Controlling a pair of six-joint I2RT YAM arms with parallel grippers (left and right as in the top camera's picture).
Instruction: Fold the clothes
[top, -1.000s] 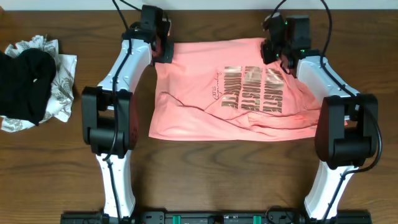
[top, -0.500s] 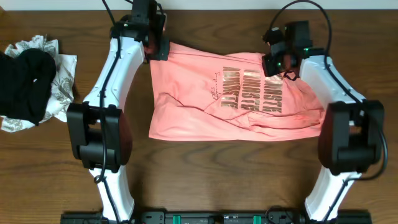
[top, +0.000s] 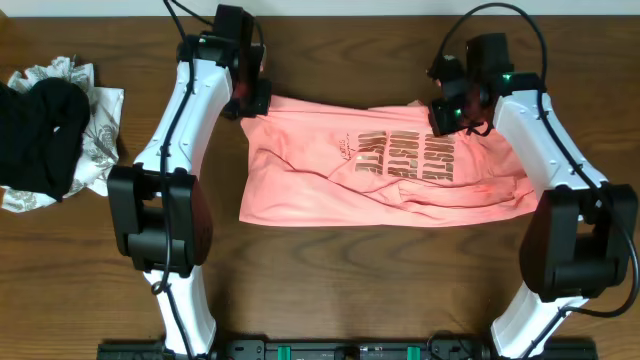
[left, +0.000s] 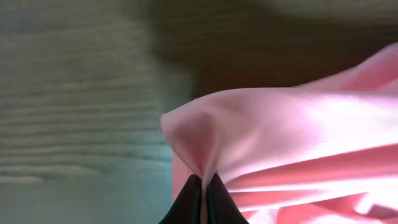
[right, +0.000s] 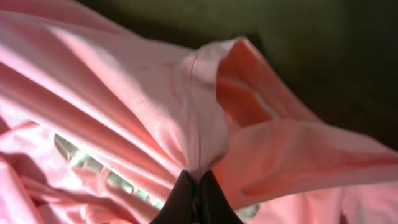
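The salmon-pink T-shirt (top: 380, 175) with dark block lettering lies across the middle of the wooden table, wrinkled, lettering facing up. My left gripper (top: 252, 102) is shut on the shirt's far left corner; the left wrist view shows pink cloth (left: 261, 130) pinched between the fingertips (left: 202, 180) and lifted off the table. My right gripper (top: 443, 118) is shut on the shirt's far right edge; in the right wrist view a fold with a seam (right: 199, 124) is clamped between the fingertips (right: 197, 177). The far edge is folded toward the near side.
A heap of other clothes, black (top: 40, 130) on white patterned cloth (top: 100, 140), lies at the table's left edge. Bare wood (top: 350, 270) runs along the near side between the two arm bases.
Both grippers have pulled the shirt's far edge toward the near side, so the far part now folds over the chest. The lettering is partly covered. The heap has not moved.
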